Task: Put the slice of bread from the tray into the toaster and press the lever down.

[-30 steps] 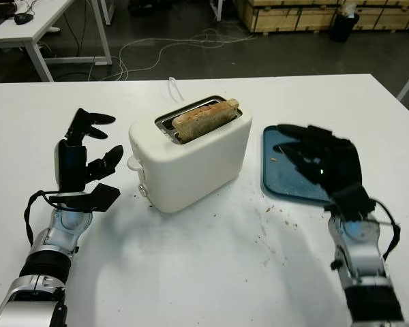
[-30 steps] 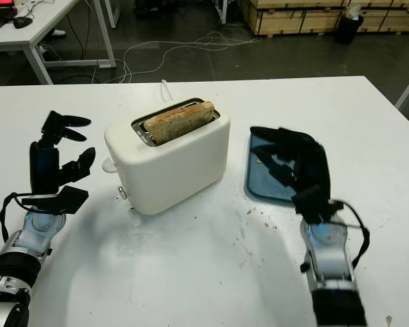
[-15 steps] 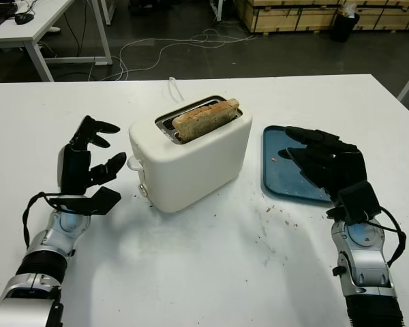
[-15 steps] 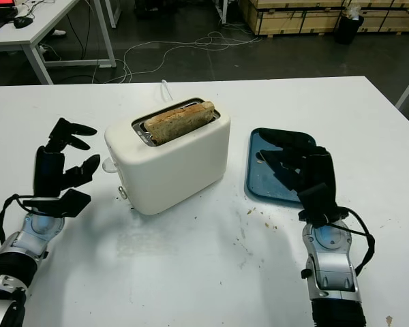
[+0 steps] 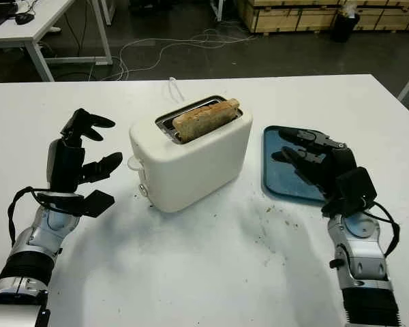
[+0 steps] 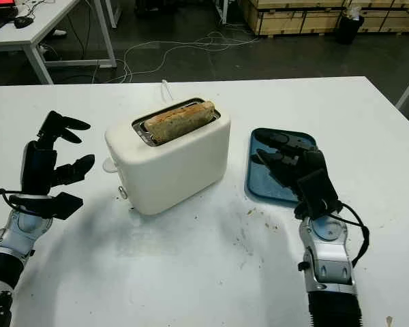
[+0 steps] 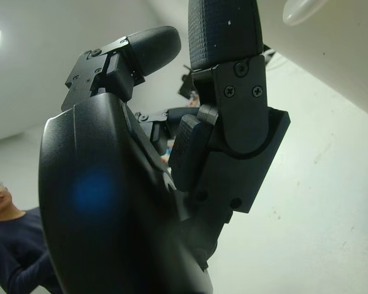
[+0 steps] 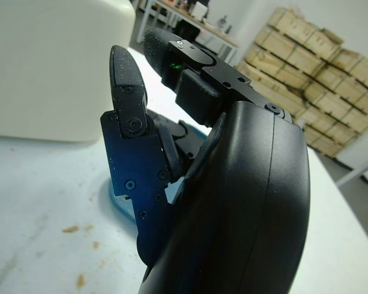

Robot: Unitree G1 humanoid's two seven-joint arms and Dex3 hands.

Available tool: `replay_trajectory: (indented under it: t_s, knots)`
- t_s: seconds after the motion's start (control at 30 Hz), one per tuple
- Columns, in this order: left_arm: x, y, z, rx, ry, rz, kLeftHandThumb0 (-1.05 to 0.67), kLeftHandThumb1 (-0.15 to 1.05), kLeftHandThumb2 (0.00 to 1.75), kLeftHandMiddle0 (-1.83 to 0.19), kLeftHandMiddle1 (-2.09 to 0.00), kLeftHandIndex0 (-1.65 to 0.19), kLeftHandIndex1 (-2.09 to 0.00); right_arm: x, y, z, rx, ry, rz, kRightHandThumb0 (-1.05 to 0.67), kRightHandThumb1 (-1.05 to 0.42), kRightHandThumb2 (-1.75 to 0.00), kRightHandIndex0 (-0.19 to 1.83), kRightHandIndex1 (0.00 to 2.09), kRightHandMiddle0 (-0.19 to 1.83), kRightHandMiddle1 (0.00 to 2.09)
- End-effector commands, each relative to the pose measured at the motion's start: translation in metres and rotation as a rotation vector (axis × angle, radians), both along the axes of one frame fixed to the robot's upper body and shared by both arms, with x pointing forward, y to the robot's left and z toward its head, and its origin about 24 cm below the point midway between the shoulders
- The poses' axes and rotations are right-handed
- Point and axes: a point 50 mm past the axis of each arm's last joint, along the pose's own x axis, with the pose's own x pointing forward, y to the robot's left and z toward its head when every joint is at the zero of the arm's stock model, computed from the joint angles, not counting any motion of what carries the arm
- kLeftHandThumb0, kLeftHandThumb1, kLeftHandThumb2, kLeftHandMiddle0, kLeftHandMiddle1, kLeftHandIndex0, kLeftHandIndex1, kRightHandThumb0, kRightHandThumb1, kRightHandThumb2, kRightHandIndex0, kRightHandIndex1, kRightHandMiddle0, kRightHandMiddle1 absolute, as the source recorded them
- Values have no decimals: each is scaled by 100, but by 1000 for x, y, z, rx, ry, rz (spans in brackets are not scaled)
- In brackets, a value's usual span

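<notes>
Left eye view shows us the browned bread slice (image 5: 206,118) standing in the white plastic toaster (image 5: 189,157) on the white desk (image 5: 211,272). Our left hand (image 5: 75,167) hovers beside it, released; our right hand (image 5: 327,170), released, hangs over the blue tray (image 5: 276,178).

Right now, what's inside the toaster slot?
A slice of bread stands in the toaster slot, its top edge sticking out. Its lower part is hidden inside the toaster.
</notes>
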Motion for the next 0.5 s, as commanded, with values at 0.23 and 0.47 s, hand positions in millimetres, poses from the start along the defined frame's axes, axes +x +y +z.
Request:
replay_trajectory:
  t_s: [0.23, 0.47]
  knots:
    - [-7, 6, 8, 205, -27, -93, -103, 92, 78, -24, -175, -9, -156, 3, 1, 0, 6, 6, -29, -48, -92, -16, 92, 52, 102, 1]
    - [-17, 1, 5, 363, -162, -178, -91, 92, 86, -7, -175, 0, -130, 5, 1, -2, 11, 12, -33, -48, -92, -13, 90, 55, 103, 1]
